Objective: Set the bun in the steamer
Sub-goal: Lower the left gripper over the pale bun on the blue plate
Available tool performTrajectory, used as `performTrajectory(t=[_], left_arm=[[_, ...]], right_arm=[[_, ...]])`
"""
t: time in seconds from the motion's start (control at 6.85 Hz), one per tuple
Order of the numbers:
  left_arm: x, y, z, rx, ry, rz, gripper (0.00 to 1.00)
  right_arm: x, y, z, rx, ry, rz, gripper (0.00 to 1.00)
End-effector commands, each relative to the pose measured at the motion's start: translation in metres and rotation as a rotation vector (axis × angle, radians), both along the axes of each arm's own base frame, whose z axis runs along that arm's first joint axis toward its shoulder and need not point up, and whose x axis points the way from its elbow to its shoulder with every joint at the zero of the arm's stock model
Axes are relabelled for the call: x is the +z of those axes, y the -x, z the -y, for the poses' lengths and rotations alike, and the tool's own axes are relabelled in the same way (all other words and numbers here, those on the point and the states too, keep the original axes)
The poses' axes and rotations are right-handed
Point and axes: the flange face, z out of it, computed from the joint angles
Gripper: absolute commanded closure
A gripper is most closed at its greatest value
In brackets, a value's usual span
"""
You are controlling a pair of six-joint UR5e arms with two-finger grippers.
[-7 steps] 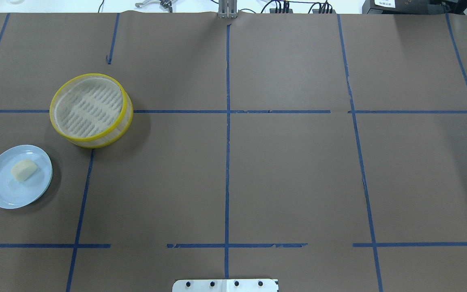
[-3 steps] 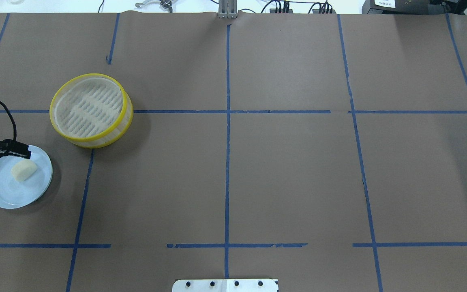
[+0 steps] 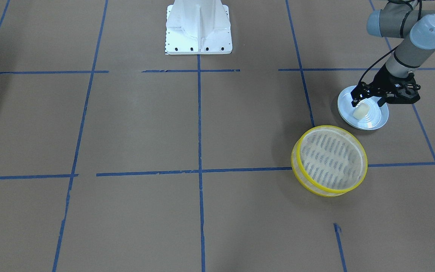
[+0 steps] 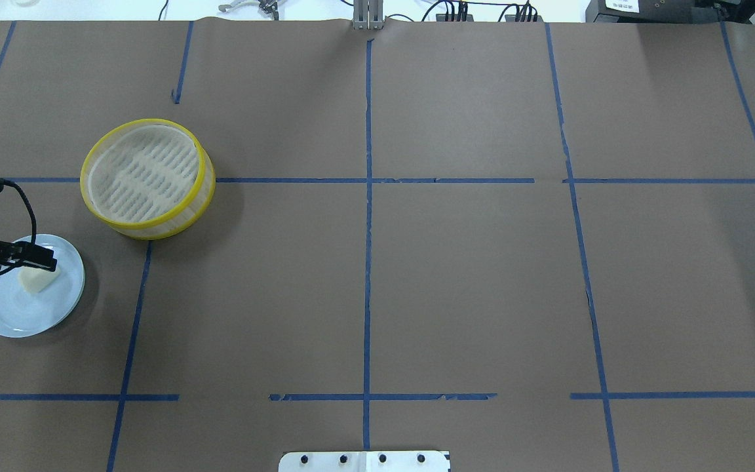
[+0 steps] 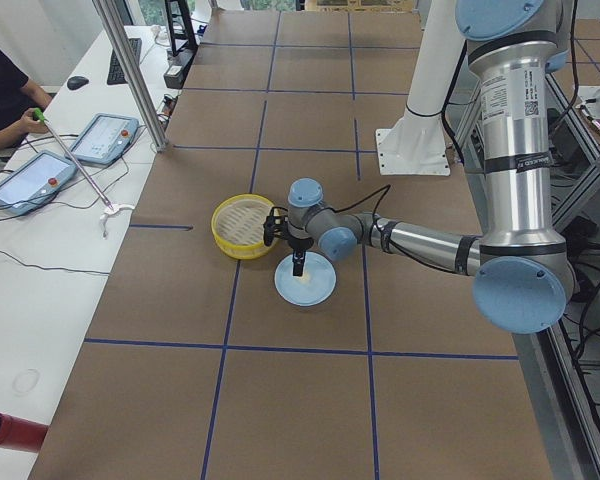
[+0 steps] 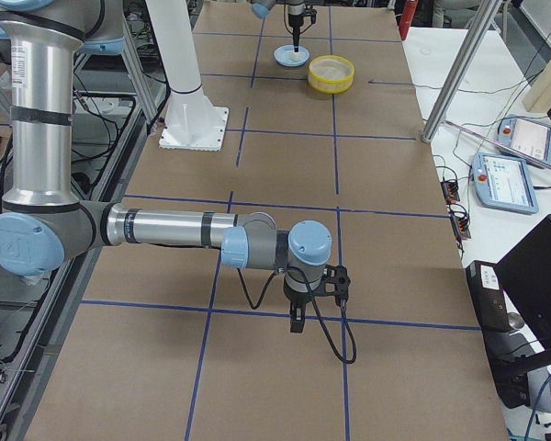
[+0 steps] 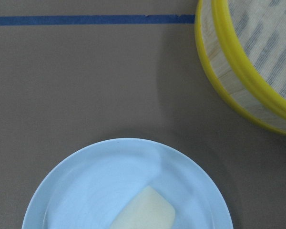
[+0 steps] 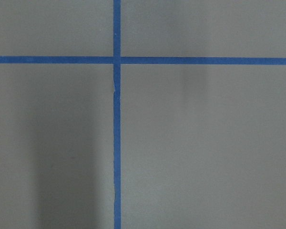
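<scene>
The overhead and front-facing cameras look down on the steamer [image 4: 145, 174] from opposite sides, and the left wrist camera views it close beside.

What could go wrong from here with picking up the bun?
1. The left gripper hangs open over the bun, which lies loose on the plate; closing off-centre might nudge it aside or clip the plate.
2. The steamer has a raised rim; a low carry might knock it.

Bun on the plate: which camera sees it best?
The left wrist camera: the bun is big and uncovered, though cut off below. Overhead and front views show it small under the left gripper; side views, a speck.
</scene>
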Motion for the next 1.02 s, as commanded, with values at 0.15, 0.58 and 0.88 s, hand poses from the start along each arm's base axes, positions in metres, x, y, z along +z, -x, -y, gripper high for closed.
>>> performTrajectory(t=[0.15, 0.58, 0.88], left_arm=[[0.030, -0.006, -0.001, 0.005, -0.018, 0.005, 0.00], [0.032, -0.017, -0.008, 0.030, -0.016, 0.003, 0.00], [0.034, -0.019, -0.009, 0.037, -0.016, 0.004, 0.00]], right_arm=[[0.000, 0.000, 0.000, 0.000, 0.000, 0.000, 0.00], [0.000, -0.001, 0.000, 0.001, 0.000, 0.000, 0.00], [0.000, 0.000, 0.000, 0.000, 0.000, 0.000, 0.00]])
